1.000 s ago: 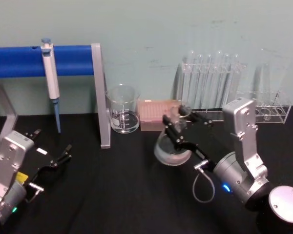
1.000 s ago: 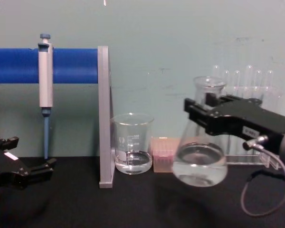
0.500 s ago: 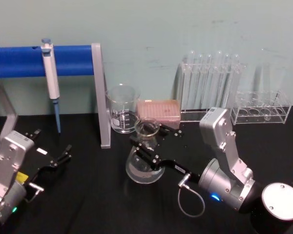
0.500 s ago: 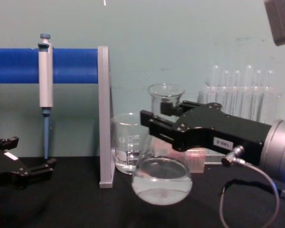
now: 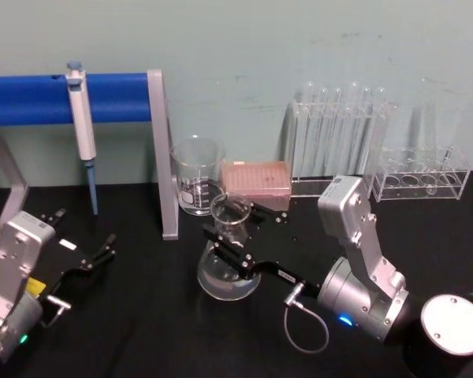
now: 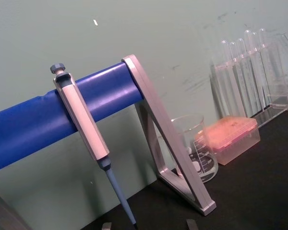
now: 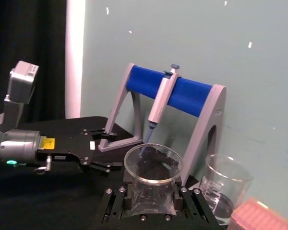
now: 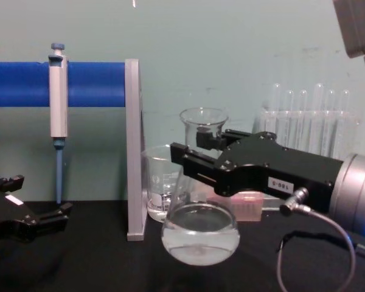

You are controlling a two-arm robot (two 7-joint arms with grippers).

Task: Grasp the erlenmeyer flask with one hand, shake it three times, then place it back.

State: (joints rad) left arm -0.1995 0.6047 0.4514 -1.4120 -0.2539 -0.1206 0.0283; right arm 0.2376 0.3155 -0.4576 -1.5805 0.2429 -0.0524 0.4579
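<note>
As the claw (image 8: 188, 157) grips it, the flask (image 8: 201, 234) is upright — neck-up.

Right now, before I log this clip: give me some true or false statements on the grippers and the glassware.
1. The right gripper is shut on the neck of the erlenmeyer flask. True.
2. The flask is empty. False: clear liquid sits in its wide base.
3. The left gripper holds the pipette. False: it rests open near the table's left, holding nothing, and the pipette hangs on the blue stand.
4. The beaker stands behind the flask, beside the stand's grey upright. True.
5. The test tubes lie flat on the table. False: they stand upright in a clear rack.
</note>
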